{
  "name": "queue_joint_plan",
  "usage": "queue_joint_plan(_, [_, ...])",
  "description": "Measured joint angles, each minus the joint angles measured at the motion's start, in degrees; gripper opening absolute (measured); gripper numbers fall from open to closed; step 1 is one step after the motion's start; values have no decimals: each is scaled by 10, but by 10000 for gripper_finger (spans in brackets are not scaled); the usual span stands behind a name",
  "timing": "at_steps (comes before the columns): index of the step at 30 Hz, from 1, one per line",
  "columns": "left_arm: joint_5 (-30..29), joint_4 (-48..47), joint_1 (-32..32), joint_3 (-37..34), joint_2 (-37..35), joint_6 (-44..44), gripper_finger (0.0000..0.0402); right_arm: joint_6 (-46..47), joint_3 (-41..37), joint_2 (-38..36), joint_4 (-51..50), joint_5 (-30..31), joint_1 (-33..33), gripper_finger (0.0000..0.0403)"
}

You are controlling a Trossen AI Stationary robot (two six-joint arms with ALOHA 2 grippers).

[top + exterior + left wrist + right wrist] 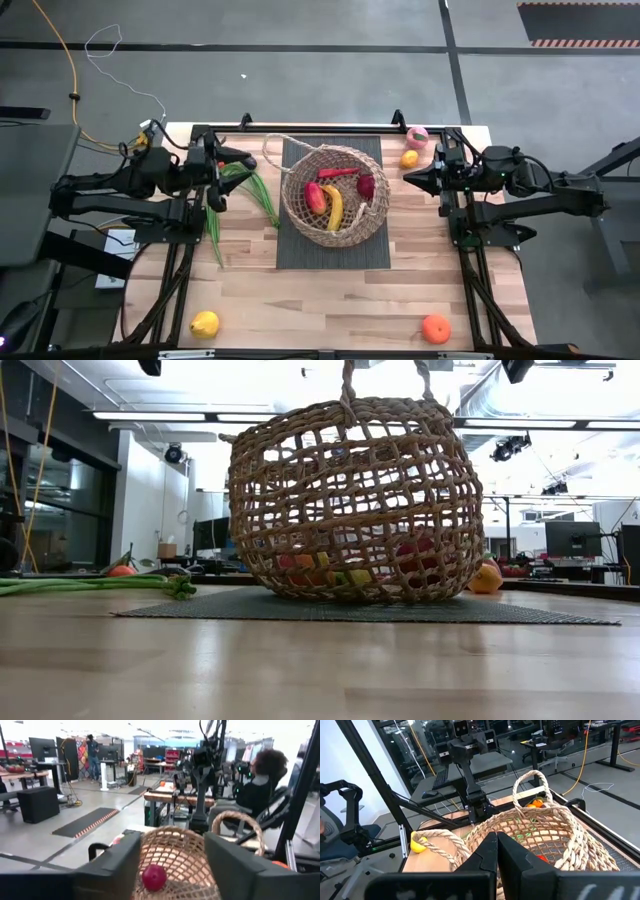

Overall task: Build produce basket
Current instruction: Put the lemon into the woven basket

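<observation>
R gripper [496, 851] shut | basket [530, 832] ahead | lemon [418, 845] beyond | L arm [465, 765] opposite

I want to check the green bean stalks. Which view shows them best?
The high view: the green bean stalks lie whole on the table left of the basket, below the left gripper. The low view shows them edge-on at left; the wrist views barely show them, if at all.

2 dark arms [130, 185] — blocky black fingers [120, 865].
</observation>
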Motion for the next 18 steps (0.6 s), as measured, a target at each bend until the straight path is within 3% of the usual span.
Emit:
queue_joint_plan(6, [-25,-8,0,0,-1,-53,19,0,0,0,0,0,0,0])
queue_joint_plan(18, [-25,-21,0,0,-7,-50,1,0,0,0,0,0,0,0])
